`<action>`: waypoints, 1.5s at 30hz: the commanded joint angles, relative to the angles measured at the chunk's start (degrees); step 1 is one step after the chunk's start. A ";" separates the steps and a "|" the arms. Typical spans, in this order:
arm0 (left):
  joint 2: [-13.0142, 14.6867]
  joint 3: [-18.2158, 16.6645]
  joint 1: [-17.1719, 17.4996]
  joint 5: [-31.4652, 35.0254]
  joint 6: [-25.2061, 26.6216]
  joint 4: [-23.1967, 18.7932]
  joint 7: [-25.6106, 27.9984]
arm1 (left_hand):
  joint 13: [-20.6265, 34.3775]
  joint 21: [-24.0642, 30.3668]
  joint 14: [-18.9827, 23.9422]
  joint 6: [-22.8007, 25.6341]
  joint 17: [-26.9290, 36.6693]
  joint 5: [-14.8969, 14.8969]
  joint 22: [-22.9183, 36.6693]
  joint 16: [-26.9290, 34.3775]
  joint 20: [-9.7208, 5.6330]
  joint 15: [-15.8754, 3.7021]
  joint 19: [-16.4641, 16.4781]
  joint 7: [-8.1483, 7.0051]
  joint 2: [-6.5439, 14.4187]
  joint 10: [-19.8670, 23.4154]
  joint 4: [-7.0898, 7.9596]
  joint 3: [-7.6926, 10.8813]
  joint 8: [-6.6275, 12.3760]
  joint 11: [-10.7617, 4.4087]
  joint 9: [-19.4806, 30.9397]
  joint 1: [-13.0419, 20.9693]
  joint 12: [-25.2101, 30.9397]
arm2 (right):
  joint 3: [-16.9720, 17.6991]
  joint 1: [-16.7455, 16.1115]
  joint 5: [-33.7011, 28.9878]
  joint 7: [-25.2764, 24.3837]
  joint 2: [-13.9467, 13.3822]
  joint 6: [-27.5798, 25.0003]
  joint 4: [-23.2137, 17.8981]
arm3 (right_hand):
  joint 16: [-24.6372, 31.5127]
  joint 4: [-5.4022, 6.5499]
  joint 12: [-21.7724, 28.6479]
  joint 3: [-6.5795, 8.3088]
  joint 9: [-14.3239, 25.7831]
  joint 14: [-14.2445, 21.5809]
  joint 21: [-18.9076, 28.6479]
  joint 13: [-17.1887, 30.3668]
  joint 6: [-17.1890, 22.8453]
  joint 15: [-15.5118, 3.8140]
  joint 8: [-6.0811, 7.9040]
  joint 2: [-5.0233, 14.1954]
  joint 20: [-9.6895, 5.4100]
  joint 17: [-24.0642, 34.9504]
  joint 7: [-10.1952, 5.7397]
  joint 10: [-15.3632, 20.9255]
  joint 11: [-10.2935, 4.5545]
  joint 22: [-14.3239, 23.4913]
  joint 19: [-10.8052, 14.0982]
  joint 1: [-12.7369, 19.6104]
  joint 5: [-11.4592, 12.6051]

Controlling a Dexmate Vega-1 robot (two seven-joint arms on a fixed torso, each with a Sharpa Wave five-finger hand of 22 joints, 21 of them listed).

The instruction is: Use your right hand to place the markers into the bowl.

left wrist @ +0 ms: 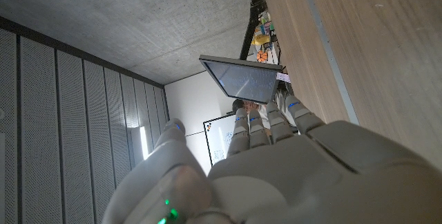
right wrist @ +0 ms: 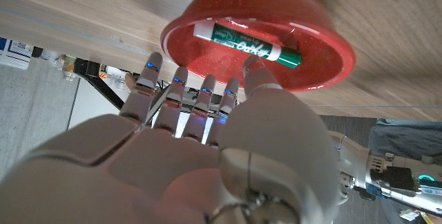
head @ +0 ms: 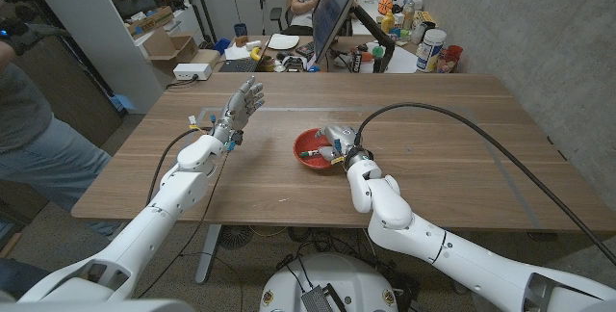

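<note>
Your table [head: 452, 148] is a broad wooden one, and a person [head: 29, 129] stands off its left edge. Past the far edge a monitor [head: 335, 9] stands among desk clutter.

Your right robot hand [head: 339, 144] reaches in from the near edge and hangs over the right side of the bowl [head: 310, 148]. In the right wrist view its fingers [right wrist: 176, 96] are spread apart with nothing between them, so it is open and empty. Your left robot hand [head: 241, 108] is raised above the table's left half, well apart from the bowl, fingers extended and apart, holding nothing.

The red bowl sits near the table's middle. Inside it lies one green marker [right wrist: 246, 44], on its side against the bowl's floor, at the tip of your right thumb.
</note>
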 commanded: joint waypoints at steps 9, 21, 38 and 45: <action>0.26 0.21 0.70 -0.13 0.22 -0.84 0.26 | 0.25 0.23 0.09 0.20 0.19 -0.13 0.19 0.17 0.03 0.06 -0.34 -0.15 0.65 0.32 -0.16 0.19 -0.09 0.09 0.16 0.04 0.01 | 1.58 -1.86 -0.62 -2.27 -1.75 0.46 -3.41 | 2.18 0.25 1.59 0.48 0.02 3.49 0.85 0.58 4.19 -2.56 1.89 0.06 -0.20 0.73 -1.01 4.22 -1.57 0.25 -0.71 -0.24 -0.10; 0.01 0.61 0.41 0.08 -0.04 -0.98 0.31 | 0.25 0.23 0.08 0.22 0.19 -0.13 0.19 0.16 0.12 0.01 -0.38 -0.17 0.66 0.29 -0.19 0.20 -0.09 0.00 0.16 0.02 0.00 | 3.28 -3.13 -1.61 -4.04 -2.47 1.61 -6.25 | 3.18 0.00 2.37 0.45 -0.03 4.79 1.32 0.82 5.80 -3.05 2.46 0.21 -0.26 1.23 -1.12 6.12 -1.96 0.32 0.04 0.18 -0.10; 0.01 0.91 0.26 0.26 -0.03 -1.41 0.60 | 0.25 0.24 0.13 0.20 0.19 -0.13 0.19 0.16 0.21 0.12 -0.40 -0.15 0.70 0.28 -0.26 0.25 -0.11 0.05 0.17 0.01 -0.01 | 5.87 -3.79 -2.55 -4.72 -2.58 2.80 -8.73 | 5.26 -0.07 4.46 0.10 0.11 7.74 1.92 1.36 10.53 -3.67 4.17 0.36 -0.27 2.30 -1.12 11.02 -3.18 0.36 1.62 0.47 -0.11; 0.02 0.91 0.13 0.23 -0.23 -1.19 0.44 | 0.25 0.23 0.15 0.20 0.19 -0.14 0.19 0.17 0.21 0.06 -0.44 -0.18 0.72 0.27 -0.28 0.27 -0.11 0.08 0.17 0.00 -0.02 | 6.99 -4.31 -3.09 -6.58 -2.05 3.16 -9.30 | 6.49 -0.10 6.86 0.46 -0.09 12.35 2.33 1.36 13.67 -6.02 5.06 0.11 -0.35 1.92 -1.00 17.67 -5.02 0.34 3.30 0.31 -0.04</action>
